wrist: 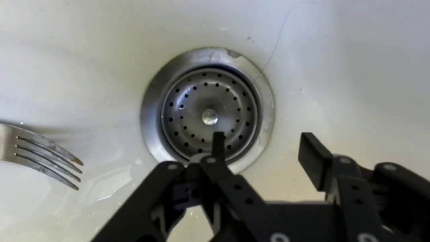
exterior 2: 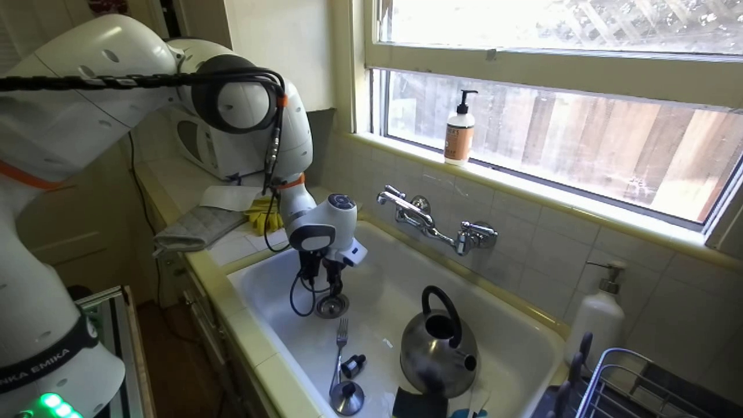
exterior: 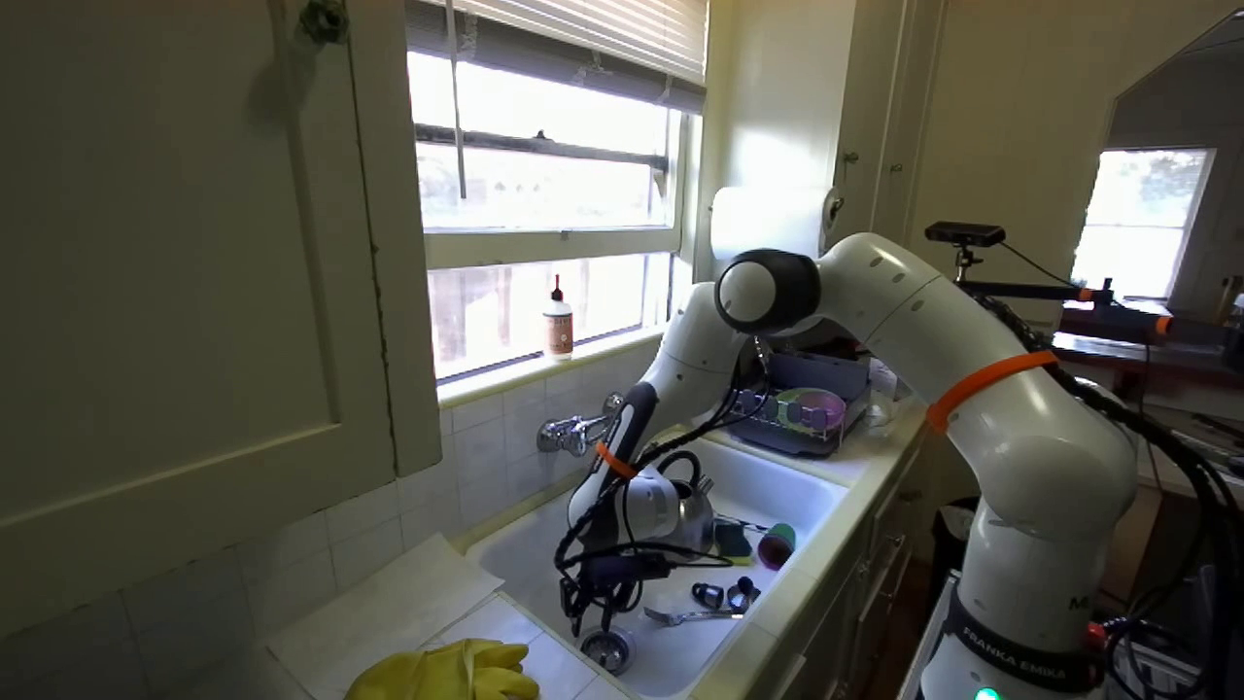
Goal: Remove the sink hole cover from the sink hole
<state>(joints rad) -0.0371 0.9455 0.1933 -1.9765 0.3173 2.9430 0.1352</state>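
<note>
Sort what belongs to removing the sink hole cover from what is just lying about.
Job: silver round perforated metal sink hole cover; round metal sink hole; black two-fingered tool.
Lying about: silver metal fork; rounded grey metal kettle; orange-labelled white bottle.

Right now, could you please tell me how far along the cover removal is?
Done: the gripper is open and close to the sink hole. In hand: nothing is gripped; the cover sits in the sink hole. Left: probably line up with the knob, grip it and lift the cover out.
</note>
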